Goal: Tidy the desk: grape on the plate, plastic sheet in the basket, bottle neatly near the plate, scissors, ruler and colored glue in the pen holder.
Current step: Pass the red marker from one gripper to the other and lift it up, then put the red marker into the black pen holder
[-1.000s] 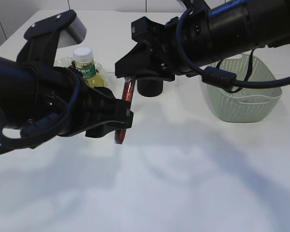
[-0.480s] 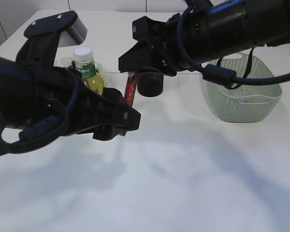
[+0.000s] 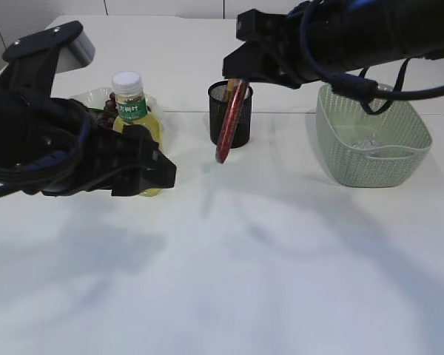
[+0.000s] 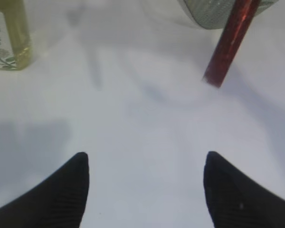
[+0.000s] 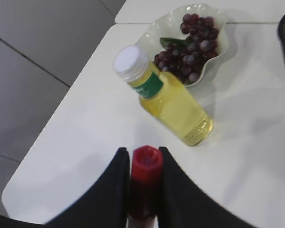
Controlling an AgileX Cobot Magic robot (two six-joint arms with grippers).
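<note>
1. Surface: white, bare across the front. All items sit along the back.
2. Basket: pale green mesh, back right. Something pale lies inside; plastic sheet, probably, though too faint to confirm.
3. Plate with grape on it, back left. Bottle stands upright just beside the plate. Both look done.
4. Pen holder: black mesh cup, back centre. A tan, wood-coloured stick stands in it.
5. Right gripper: pinched tight on the capped end of the colored glue, a red tube. The tube hangs tilted in front of the holder, its lower tip clear of the surface and below the rim.
6. Left gripper: fingers spread wide, holding nothing, hovering over bare surface near the bottle.
7. Step in hand, by judgement: drop the glue in the holder. To do it well:
   - lift until the lower tip clears the rim;
   - bring the tube nearer upright so it does not catch the mesh or tip the light cup;
   - centre over the opening, lower partway, then release;
   - keep the left arm away.
</note>
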